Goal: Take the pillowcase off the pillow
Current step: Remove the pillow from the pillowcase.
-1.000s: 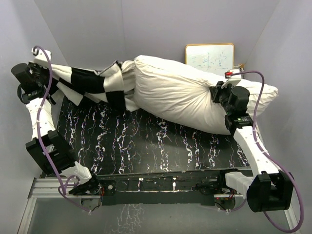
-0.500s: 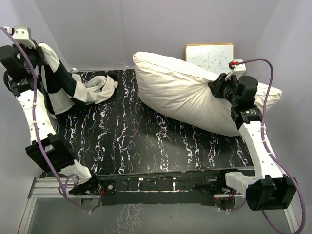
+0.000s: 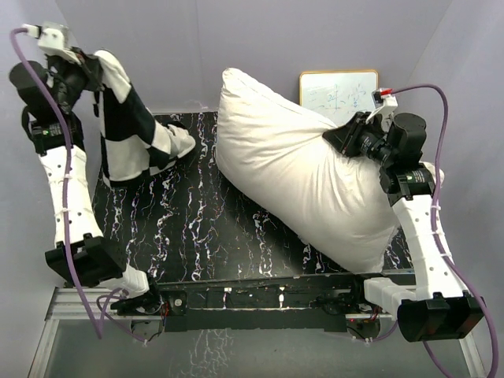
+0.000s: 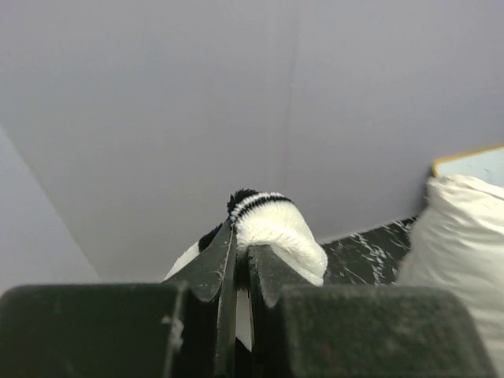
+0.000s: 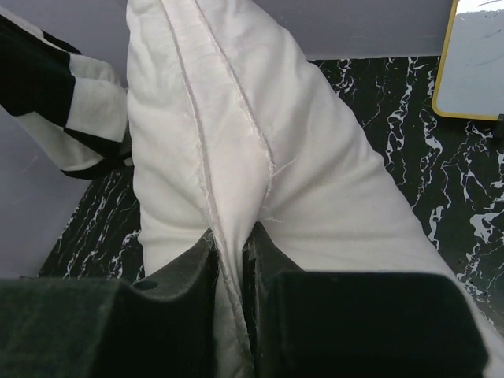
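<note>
Left claw (image 4: pixel 240 250) is clamped on a fold of the pillowcase (image 3: pixel 130 134), which hangs high over the far-left of the table (image 3: pixel 220 228). Right claw (image 5: pixel 232 253) pinches a seam of the pillow (image 3: pixel 299 173). The pillowcase looks fully off and clear of the pillow, so let it go.

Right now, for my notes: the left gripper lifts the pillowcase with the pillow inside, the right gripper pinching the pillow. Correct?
Not inside: the top view shows the pillowcase hanging from the left gripper, apart from the pillow the right gripper pinches.
</note>
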You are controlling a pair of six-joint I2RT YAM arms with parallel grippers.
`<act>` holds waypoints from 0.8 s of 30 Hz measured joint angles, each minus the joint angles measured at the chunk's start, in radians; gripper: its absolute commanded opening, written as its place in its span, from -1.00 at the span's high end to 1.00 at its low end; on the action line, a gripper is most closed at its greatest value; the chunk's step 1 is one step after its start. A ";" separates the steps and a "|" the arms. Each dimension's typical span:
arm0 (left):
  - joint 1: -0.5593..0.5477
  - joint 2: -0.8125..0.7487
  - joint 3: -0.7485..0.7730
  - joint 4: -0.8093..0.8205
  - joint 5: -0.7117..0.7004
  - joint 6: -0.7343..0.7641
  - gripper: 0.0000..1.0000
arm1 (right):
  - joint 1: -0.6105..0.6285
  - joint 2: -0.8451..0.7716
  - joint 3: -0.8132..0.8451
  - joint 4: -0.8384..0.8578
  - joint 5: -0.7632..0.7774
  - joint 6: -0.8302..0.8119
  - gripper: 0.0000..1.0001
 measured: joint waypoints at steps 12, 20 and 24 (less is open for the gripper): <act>-0.281 0.032 -0.423 -0.097 -0.040 0.202 -0.94 | 0.053 0.281 -0.072 0.110 0.155 -0.068 0.05; -0.309 0.141 -0.221 -0.366 -0.062 0.390 -0.94 | 0.114 0.282 -0.039 0.142 0.385 -0.177 -0.97; -0.308 0.137 -0.107 -0.425 -0.137 0.488 -0.94 | 0.121 0.236 -0.012 0.116 0.523 -0.227 -0.97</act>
